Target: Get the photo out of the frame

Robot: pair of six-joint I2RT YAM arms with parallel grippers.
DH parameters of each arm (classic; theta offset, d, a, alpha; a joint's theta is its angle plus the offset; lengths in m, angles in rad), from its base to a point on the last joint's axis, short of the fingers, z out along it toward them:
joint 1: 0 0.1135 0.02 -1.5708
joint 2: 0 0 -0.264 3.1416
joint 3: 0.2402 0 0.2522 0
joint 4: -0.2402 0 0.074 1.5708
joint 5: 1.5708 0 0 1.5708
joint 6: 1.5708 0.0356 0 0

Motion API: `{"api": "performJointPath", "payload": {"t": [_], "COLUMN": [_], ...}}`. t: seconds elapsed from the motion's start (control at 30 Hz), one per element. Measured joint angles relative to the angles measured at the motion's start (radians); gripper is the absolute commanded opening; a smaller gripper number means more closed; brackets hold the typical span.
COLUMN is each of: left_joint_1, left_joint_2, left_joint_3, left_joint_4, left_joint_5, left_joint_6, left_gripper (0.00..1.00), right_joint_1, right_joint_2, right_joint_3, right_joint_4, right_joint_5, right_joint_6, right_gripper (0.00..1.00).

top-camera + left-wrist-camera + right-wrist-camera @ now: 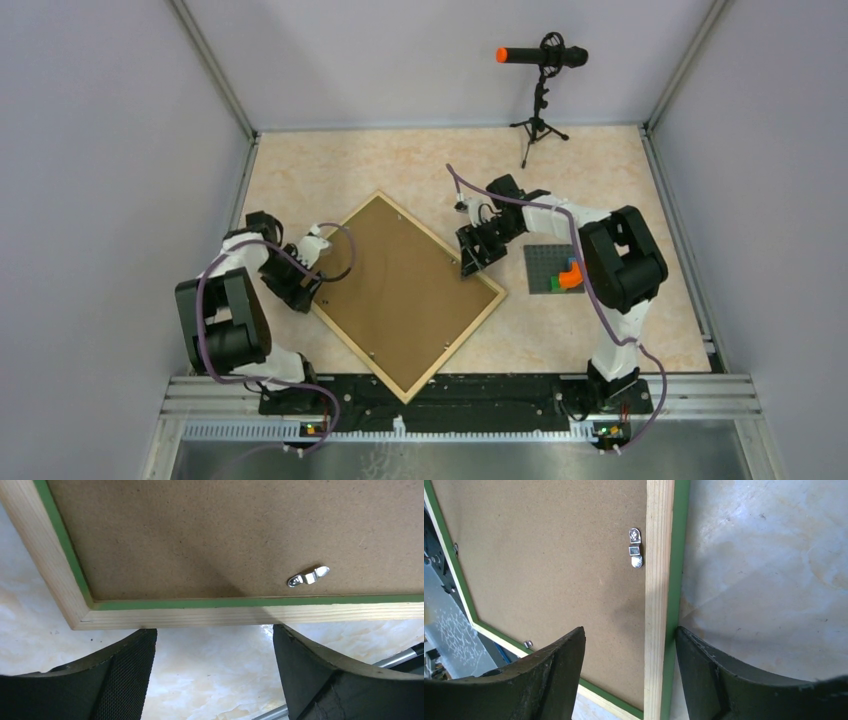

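Lying on the desk [330, 170]: the frame [405, 290], back up and turned like a diamond, brown fibreboard showing inside a light wood edge with a thin green line.
Near corner of frame: reaches the rail at the arms' bases.
Left pincer [312, 285]: at the frame's left corner, jaws spread wide and holding nothing.
Left wrist view: the wood edge of the frame [225, 615] runs across just ahead of the left pincer [212, 630]; the edge is beyond the fingertips [142, 640], not between them; contact cannot be told.
Clip, left side: a small metal turn clip [308, 576] lies on the fibreboard just inside the green line.
Right pincer [468, 262]: over the frame's upper right edge, jaws partly open.
Right wrist view: the wood edge of the frame [658, 580] runs down between the two fingers of the right pincer [630, 630]; whether they touch it cannot be told.
Clip, right side: a metal turn clip [636, 547] just beside that edge.
Baseplate [553, 268]: grey, with coloured bricks, to the right of the frame, apart from it.
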Motion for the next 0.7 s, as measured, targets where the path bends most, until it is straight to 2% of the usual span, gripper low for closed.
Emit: {"api": "performJointPath", "payload": {"t": [0.13,0.33,0.5,0.7], "left_joint_1": [-0.041,-0.172,-0.253,-0.367], "left_joint_2": [0.039,0.112,0.212,0.267], "left_joint_3": [0.006,0.077,0.187,0.243], "left_joint_4": [0.023,0.062,0.104,0.201], "left_joint_5": [-0.029,-0.056,-0.048,-0.033], "left_joint_6": [-0.035,-0.111,-0.180,-0.248], "left_gripper": [0.89,0.89,0.90,0.92], "right_joint_1": [-0.015,-0.066,-0.085,-0.126], "right_joint_2": [0.000,-0.038,-0.104,-0.189], "right_joint_3": [-0.004,-0.054,-0.117,-0.201], "right_joint_4": [-0.012,-0.055,-0.100,-0.179], "right_joint_5": [-0.012,-0.018,0.040,0.119], "right_joint_6": [-0.008,-0.033,-0.080,-0.135], "right_gripper": [0.66,0.66,0.66,0.66]}}
